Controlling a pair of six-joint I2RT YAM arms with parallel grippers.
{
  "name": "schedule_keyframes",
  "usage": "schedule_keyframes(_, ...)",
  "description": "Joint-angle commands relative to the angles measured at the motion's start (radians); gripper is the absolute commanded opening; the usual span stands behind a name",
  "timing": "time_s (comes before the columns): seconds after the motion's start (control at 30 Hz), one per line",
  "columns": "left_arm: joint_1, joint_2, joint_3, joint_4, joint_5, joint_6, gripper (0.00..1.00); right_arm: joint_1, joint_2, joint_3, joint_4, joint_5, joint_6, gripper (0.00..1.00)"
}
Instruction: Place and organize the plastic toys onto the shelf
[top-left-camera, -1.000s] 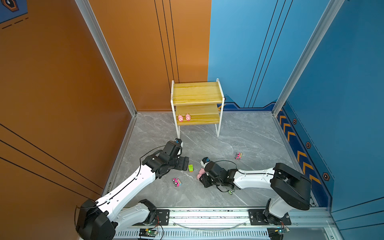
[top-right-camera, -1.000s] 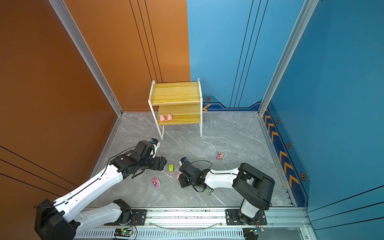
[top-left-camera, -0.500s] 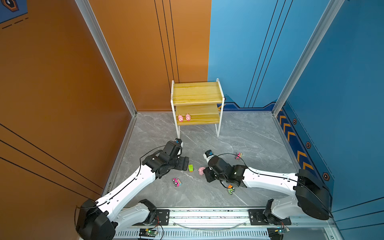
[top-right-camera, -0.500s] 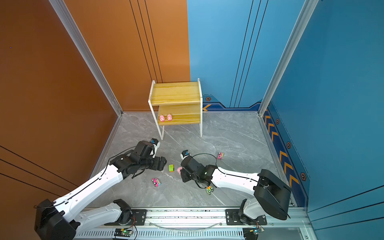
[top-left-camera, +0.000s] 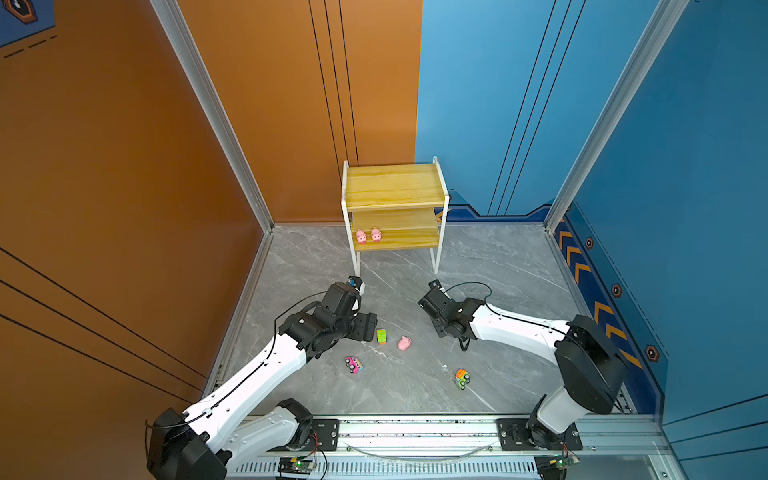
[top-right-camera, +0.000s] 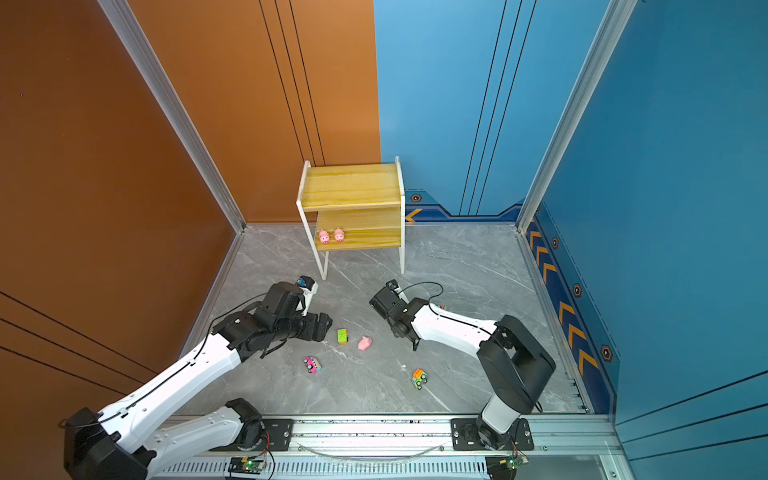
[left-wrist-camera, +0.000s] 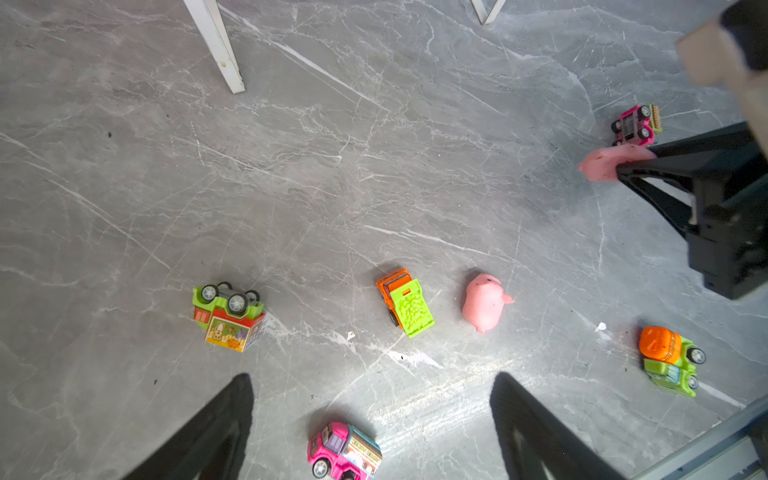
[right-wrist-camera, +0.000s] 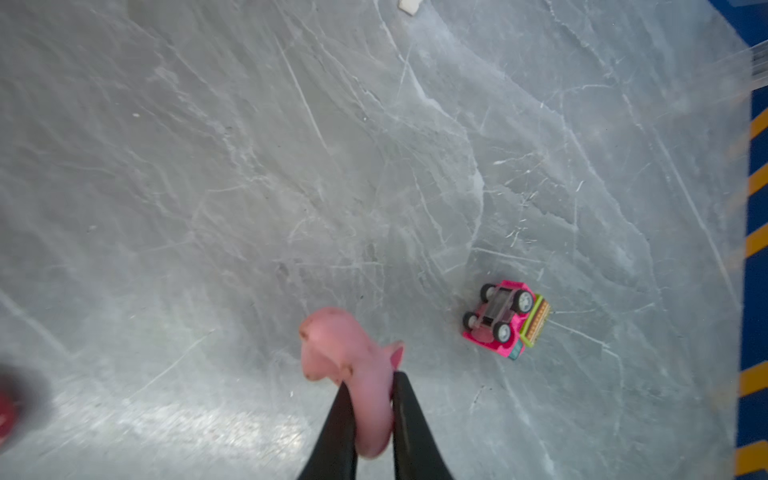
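My right gripper is shut on a pink pig, held above the floor; the left wrist view shows the same pig between the black fingers. Another pig lies on the floor beside a green and orange truck. My left gripper stands open and empty over the floor, with a pink van between its fingers. The shelf stands at the back, with two pigs on its lower board. In both top views the right gripper's fingers are hidden under its wrist.
An overturned green and yellow vehicle lies left of the truck. An orange and green mixer sits near the front rail. An overturned pink car lies near the right gripper. The shelf's white leg is close to the left arm.
The right arm has lifted and swung back and to the right, away from the pig on the floor. The left arm has not moved.
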Motion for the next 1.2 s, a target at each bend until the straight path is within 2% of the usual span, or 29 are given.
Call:
schedule_keyframes(0.0, -0.007, -0.023, -0.007, -0.029, 0.003, 0.022, 0.90, -0.008, 0.094, 0.067, -0.089, 0.126, -0.071, 0.16)
schedule_keyframes(0.2, 0.010, -0.035, -0.009, -0.029, 0.011, 0.027, 0.90, -0.009, 0.223, 0.149, -0.121, 0.146, -0.107, 0.17)
schedule_keyframes(0.37, 0.042, -0.037, -0.003, -0.028, 0.030, 0.024, 0.90, 0.004, 0.241, 0.176, -0.121, 0.107, -0.114, 0.30)
schedule_keyframes(0.47, 0.058, -0.038, -0.003, -0.025, 0.040, 0.024, 0.90, 0.010, 0.241, 0.190, -0.121, 0.059, -0.114, 0.37)
schedule_keyframes(0.57, 0.069, -0.041, -0.004, -0.023, 0.048, 0.022, 0.90, 0.020, 0.243, 0.202, -0.115, 0.004, -0.111, 0.40)
schedule_keyframes(1.07, 0.088, -0.048, -0.011, -0.019, 0.053, 0.019, 0.90, 0.020, 0.157, 0.180, 0.032, -0.317, -0.052, 0.44)
schedule_keyframes(1.17, 0.089, -0.049, -0.013, -0.020, 0.048, 0.019, 0.90, 0.006, 0.110, 0.159, 0.061, -0.345, -0.037, 0.44)
